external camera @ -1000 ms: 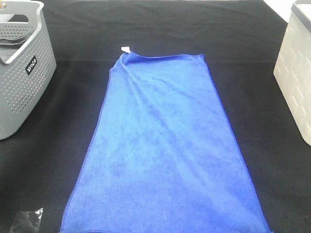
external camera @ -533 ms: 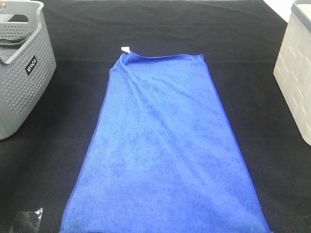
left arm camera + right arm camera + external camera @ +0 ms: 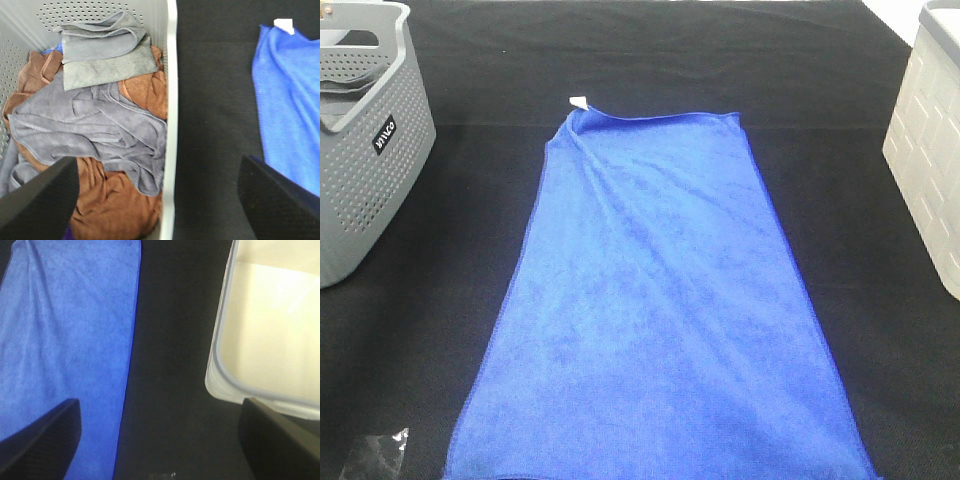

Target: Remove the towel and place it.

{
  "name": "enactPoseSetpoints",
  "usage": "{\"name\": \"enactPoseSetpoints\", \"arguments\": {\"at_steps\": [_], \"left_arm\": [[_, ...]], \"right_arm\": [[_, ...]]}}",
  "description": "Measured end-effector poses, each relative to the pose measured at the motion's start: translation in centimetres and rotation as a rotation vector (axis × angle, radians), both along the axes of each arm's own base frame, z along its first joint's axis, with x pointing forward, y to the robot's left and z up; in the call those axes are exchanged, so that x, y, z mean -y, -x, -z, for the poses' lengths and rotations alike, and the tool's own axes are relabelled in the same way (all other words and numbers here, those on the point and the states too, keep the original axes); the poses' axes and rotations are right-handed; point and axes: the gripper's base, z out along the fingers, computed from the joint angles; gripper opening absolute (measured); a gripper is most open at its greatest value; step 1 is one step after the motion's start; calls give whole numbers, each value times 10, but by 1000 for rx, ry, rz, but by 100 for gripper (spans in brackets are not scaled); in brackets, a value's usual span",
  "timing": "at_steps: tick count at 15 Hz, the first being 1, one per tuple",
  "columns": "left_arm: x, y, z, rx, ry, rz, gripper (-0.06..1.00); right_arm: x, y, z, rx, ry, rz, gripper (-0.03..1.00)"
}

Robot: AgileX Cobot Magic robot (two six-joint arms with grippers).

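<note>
The royal-blue towel (image 3: 655,300) lies spread flat on the black table cloth (image 3: 850,280), with its white tag (image 3: 577,101) at the far left corner. My left gripper (image 3: 156,200) is open and empty, hovering over the right rim of the grey basket, apart from the towel's left edge (image 3: 287,100). My right gripper (image 3: 160,445) is open and empty, above the black cloth between the towel's right edge (image 3: 65,340) and the white bin. Neither gripper shows clearly in the high view.
A grey perforated basket (image 3: 360,150) stands at the left, holding grey and brown cloths (image 3: 95,130). A white bin (image 3: 930,150) stands at the right; its inside (image 3: 275,325) is bare. A small dark shiny object (image 3: 375,455) lies at the front left.
</note>
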Motion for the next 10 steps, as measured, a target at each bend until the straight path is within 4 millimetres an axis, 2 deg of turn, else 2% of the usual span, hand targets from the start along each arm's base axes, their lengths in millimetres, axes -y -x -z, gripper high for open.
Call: {"name": "enactPoseSetpoints", "arguments": {"at_steps": [2, 5, 7, 10], "left_arm": [[-1, 47, -1, 78, 15, -5, 80], [-5, 118, -3, 217, -9, -3, 80], [-10, 163, 4, 274, -65, -2, 80], [-16, 230, 11, 366, -118, -12, 80]], "right_arm": [[1, 41, 10, 39, -1, 0, 81], [1, 91, 32, 94, -1, 0, 81], [2, 119, 52, 126, 1, -3, 81], [2, 150, 86, 166, 5, -7, 80]]}}
